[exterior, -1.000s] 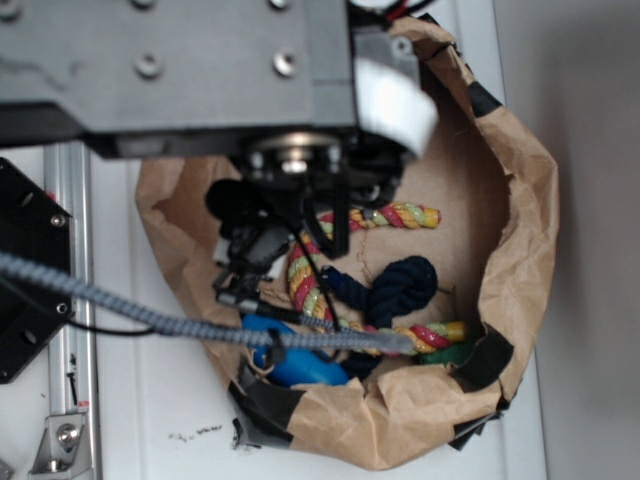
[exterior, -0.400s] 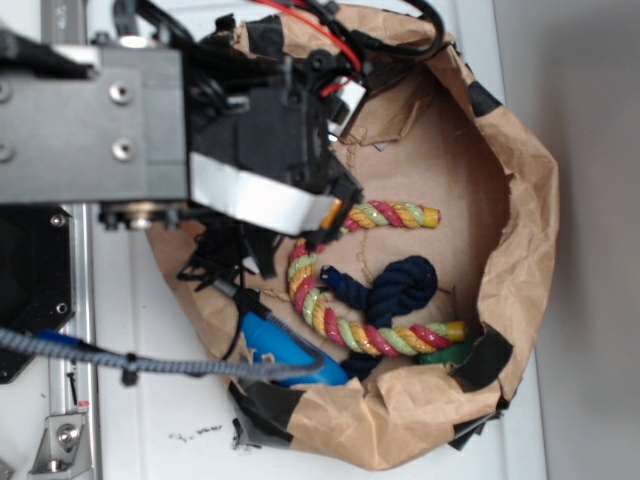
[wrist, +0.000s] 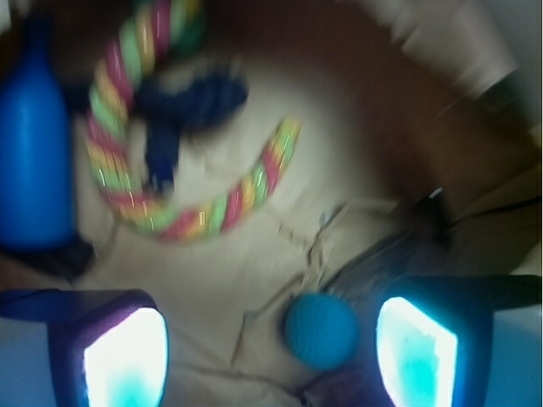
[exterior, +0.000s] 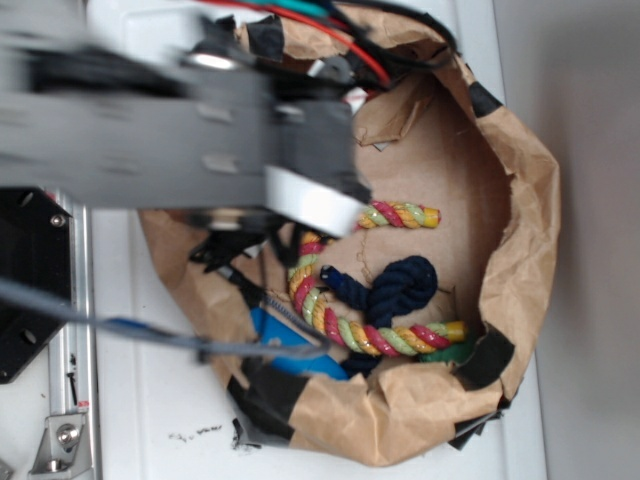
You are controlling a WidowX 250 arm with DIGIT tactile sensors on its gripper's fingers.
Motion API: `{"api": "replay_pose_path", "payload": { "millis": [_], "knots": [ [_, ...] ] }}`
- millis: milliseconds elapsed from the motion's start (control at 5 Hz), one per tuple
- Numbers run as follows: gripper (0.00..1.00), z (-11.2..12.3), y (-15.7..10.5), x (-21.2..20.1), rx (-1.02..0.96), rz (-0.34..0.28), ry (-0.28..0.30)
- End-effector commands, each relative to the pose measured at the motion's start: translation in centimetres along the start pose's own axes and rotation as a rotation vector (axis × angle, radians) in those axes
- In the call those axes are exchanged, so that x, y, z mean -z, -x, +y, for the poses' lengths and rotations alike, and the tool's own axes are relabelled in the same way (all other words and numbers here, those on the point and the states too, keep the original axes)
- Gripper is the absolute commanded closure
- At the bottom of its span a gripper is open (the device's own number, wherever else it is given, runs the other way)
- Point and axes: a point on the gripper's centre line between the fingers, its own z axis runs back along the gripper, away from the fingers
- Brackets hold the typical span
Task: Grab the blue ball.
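In the wrist view the blue ball [wrist: 321, 331] lies on the brown paper floor of the bag, small, round and teal. My gripper [wrist: 271, 356] is open, its two glowing pads wide apart at the bottom of the frame. The ball sits between them, closer to the right pad [wrist: 416, 352], and touches neither. The left pad [wrist: 125, 360] has only paper beside it. In the exterior view the blurred arm [exterior: 200, 140] covers the bag's upper left, and the ball is hidden under it.
A brown paper bag [exterior: 520, 250] with black tape walls everything in. Inside lie a multicolour rope toy [exterior: 330, 310] with a dark navy knot [exterior: 395, 285] and a bright blue cylinder toy [wrist: 34, 161]. Cables [exterior: 330, 25] cross the bag's top edge.
The arm has swung from above the bag towards its upper left and is now motion-blurred. The rope toy and blue cylinder lie where they were.
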Motion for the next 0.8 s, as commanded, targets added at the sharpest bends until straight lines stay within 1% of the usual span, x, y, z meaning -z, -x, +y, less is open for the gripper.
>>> {"api": "replay_pose_path", "payload": {
  "millis": [0, 200, 400, 600],
  "knots": [
    [0.00, 0.7, 1.0, 4.0, 0.124, 0.032, 0.195],
    [0.00, 0.2, 2.6, 5.2, 0.169, 0.033, 0.278],
    [0.00, 0.1, 3.0, 6.1, 0.179, 0.069, 0.264],
    [0.00, 0.2, 3.9, 5.7, 0.171, 0.075, 0.177]
  ]
}}
